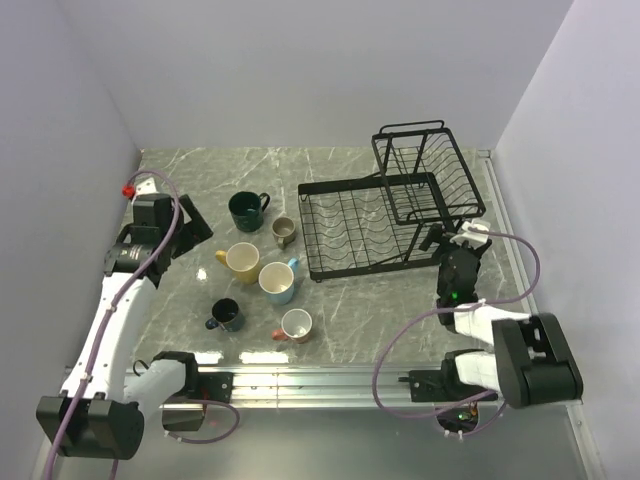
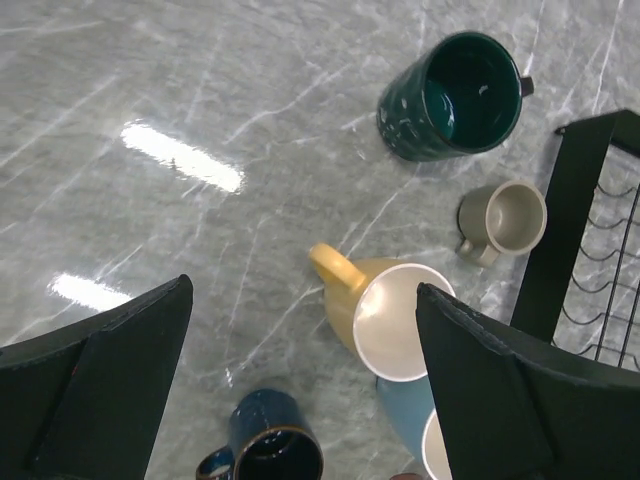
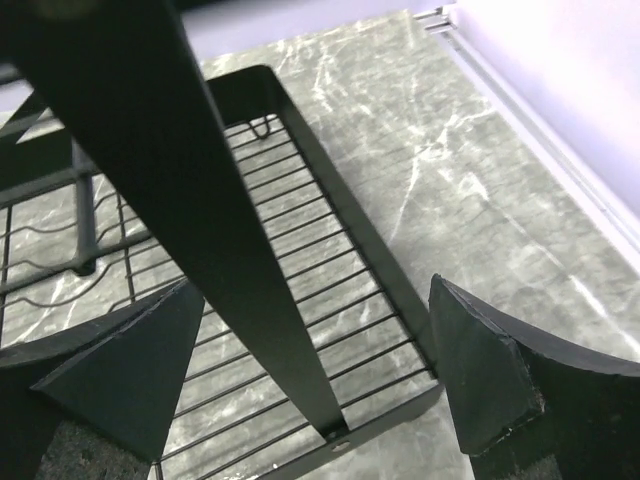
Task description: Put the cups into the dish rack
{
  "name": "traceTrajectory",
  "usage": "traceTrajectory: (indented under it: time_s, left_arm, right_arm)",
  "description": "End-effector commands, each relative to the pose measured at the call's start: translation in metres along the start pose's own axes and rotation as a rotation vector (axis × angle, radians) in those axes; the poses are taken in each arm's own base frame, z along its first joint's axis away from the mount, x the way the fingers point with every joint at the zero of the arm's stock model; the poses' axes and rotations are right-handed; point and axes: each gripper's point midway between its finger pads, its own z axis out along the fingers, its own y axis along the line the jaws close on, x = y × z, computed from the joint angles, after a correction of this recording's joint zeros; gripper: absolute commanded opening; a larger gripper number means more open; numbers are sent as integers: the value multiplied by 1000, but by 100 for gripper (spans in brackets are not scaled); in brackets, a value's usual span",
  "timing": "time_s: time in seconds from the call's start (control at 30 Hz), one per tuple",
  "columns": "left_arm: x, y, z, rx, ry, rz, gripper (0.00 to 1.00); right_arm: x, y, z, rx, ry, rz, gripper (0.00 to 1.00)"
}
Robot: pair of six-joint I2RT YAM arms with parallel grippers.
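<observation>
Your left gripper hangs wide and empty over the mugs; your right gripper is also spread, holding nothing, at the dish rack near corner. Nothing is loaded yet — the rack looks bare. All six stand at its 9 o'clock: dark green mug, olive mug, yellow mug, light blue mug, navy mug, pink mug.
</observation>
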Motion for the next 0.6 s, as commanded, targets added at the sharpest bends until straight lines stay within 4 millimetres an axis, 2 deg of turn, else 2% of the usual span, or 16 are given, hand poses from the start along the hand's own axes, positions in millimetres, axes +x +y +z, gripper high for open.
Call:
traceTrajectory:
  time_s: [0.0, 0.07, 0.1, 0.2, 0.27, 0.4, 0.47, 0.57]
  left_arm:
    - [-11, 17, -24, -89, -44, -54, 99]
    - [-15, 31, -30, -160, -79, -65, 99]
    - [-16, 34, -32, -173, -89, -68, 99]
    - [-17, 33, -39, -184, -109, -98, 99]
    - [-15, 27, -40, -167, -86, -100, 99]
    - [0, 11, -29, -96, -2, -38, 99]
    - [11, 6, -22, -70, 43, -28, 99]
    - [24, -6, -17, 11, 89, -21, 99]
  right_arm:
    - [-37, -4, 0, 69, -35, 41, 100]
    - [-44, -11, -6, 118, -28, 78, 100]
    - [-44, -14, -16, 125, 1, 71, 100]
    - [-53, -14, -36, 110, 29, 66, 100]
    - [-55, -10, -46, 77, 41, 79, 100]
    - [-45, -6, -71, 23, 139, 89, 100]
    - [-42, 1, -79, -15, 169, 154, 100]
    - [-52, 14, -93, -51, 179, 315, 100]
